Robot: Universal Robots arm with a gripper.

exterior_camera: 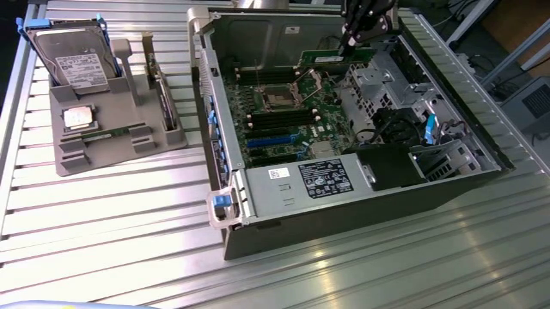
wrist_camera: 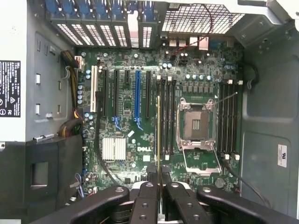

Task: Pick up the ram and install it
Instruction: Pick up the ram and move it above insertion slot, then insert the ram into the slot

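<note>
The ram point(exterior_camera: 337, 59) is a thin green board held over the far end of the open computer case point(exterior_camera: 225, 129), above the motherboard point(exterior_camera: 284, 109). My gripper point(exterior_camera: 350, 46) is shut on it from above. In the wrist view the ram point(wrist_camera: 159, 135) is seen edge-on as a thin line between my black fingers point(wrist_camera: 148, 198); my gripper point(wrist_camera: 159, 189) holds it roughly parallel to the black memory slots point(wrist_camera: 167, 116) beside the empty processor socket point(wrist_camera: 196, 123). It hangs above the slots, apart from the board.
A grey parts holder point(exterior_camera: 86, 151) on the slatted table at the exterior view's left carries a hard drive point(exterior_camera: 77, 61), a silver processor chip point(exterior_camera: 77, 118) and another green stick point(exterior_camera: 107, 134). The power supply point(exterior_camera: 310, 180) and drive cage point(exterior_camera: 404, 84) stand inside the case.
</note>
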